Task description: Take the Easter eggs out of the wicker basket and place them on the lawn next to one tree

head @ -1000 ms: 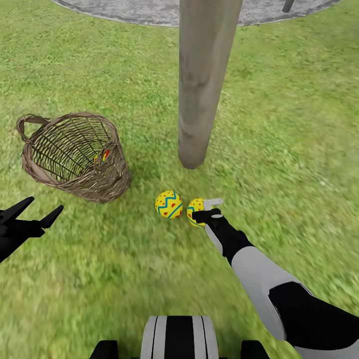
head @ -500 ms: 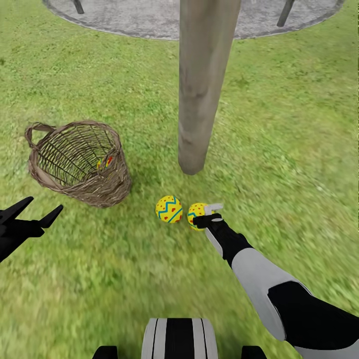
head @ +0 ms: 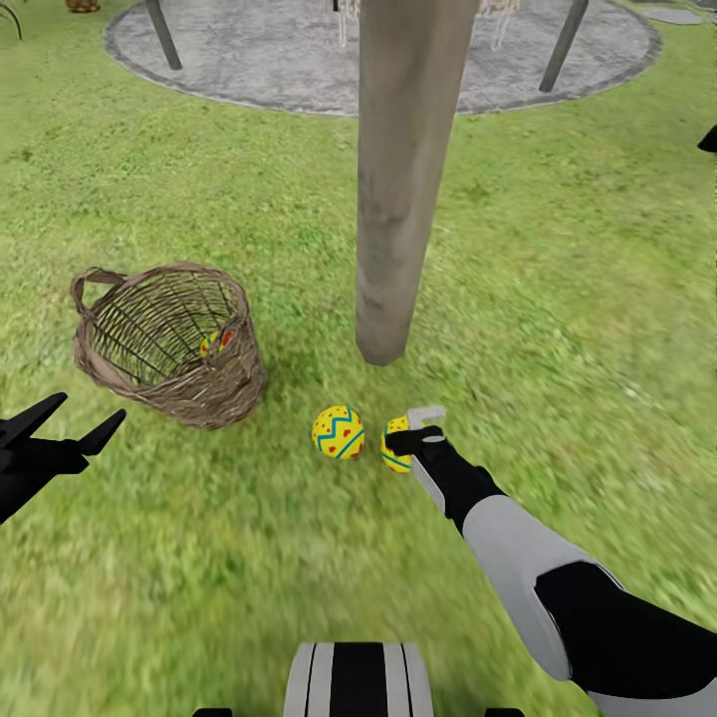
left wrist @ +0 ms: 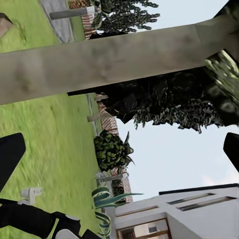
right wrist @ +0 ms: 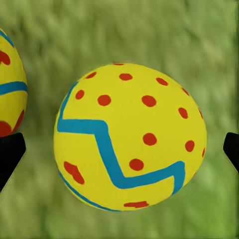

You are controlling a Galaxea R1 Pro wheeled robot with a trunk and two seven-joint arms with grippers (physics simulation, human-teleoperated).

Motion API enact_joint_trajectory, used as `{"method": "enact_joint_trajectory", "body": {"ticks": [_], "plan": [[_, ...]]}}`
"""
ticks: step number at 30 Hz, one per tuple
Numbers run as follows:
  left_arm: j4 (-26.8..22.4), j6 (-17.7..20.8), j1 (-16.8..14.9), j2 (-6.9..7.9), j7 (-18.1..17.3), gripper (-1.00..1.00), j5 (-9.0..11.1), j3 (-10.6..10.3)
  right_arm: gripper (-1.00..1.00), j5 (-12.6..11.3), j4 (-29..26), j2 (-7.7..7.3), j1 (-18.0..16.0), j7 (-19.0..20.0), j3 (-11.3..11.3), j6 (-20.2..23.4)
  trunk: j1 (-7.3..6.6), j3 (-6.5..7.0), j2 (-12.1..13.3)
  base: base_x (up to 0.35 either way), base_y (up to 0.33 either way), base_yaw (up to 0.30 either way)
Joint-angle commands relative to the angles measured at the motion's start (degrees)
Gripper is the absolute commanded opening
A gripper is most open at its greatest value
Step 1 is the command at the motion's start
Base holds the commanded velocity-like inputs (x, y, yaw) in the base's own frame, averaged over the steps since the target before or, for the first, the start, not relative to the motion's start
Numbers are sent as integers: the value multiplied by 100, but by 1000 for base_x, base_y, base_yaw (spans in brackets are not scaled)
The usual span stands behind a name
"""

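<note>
Tree trunk point(head: 403, 179) rises from lawn point(head: 558, 329), wicker basket point(head: 169, 344) beside holding one egg point(head: 215, 343), two eggs point(head: 338, 431) at trunk's foot, right gripper point(head: 410, 435) spread wide around the nearer, touching neither side; left gripper point(head: 72, 422) open, empty.

We see two Easter eggs on the lawn point(head: 558, 299) near the tree trunk point(head: 403, 179) base: left egg point(head: 338, 432) and right egg point(head: 396, 445), apart, yellow with red dots and blue zigzags. Third egg point(head: 216, 342) sits inside the wicker basket point(head: 174, 344), which stands upright on the grass.
</note>
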Motion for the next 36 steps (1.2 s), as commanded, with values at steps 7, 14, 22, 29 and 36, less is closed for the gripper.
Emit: {"method": "enact_joint_trajectory", "body": {"ticks": [7,14,22,29,36], "plan": [[2,18,-3,1,-19,100,-11,2,100,-22,-9,-4,-1,-41,42,38,-18,153,8,0,0,0],[72,18,40,-8,-39,100,0,1,100,-25,-8,-4,-30,-31,41,32,-34,285,17,0,0,0],[138,18,109,-7,-26,100,13,6,100,-23,9,-4,-2,-39,41,-137,-45,373,22,0,0,0],[150,18,112,1,-28,100,15,11,100,-23,9,-4,-1,-39,41,-137,-45,373,22,-257,0,0],[143,18,112,7,-28,100,10,11,100,-30,0,-4,-1,-39,41,-137,-45,373,22,-340,0,0]]}}
